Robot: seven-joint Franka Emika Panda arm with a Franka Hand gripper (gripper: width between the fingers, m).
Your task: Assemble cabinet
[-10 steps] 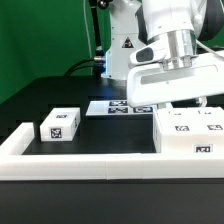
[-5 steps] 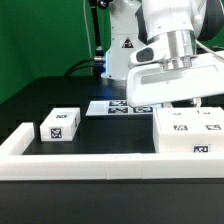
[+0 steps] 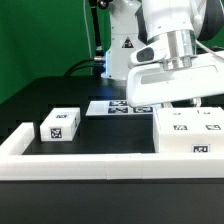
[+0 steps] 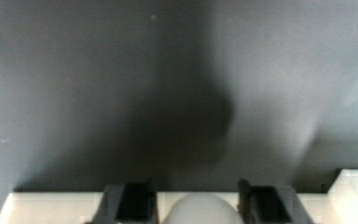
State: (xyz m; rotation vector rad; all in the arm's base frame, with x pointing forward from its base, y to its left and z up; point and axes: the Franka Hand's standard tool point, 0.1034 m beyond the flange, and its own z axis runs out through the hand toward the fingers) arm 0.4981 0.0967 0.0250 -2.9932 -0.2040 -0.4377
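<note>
While the gripper (image 3: 171,101) is low behind the cabinet (image 3: 190,136) at the exterior view's right, its jaws straddle a white part, contact unclear; a loose hold could let it slip or skew; the small box (image 3: 60,124) lies well apart.

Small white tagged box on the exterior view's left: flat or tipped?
Flat: the small white tagged box sits level on the black table.

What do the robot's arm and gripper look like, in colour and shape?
The arm is glossy white with rounded segments and ends in a silver-grey cylinder. The gripper has a boxy white body; its two fingers are dark. The white base behind bears a small dark marking, with a blue light beside it.
</note>
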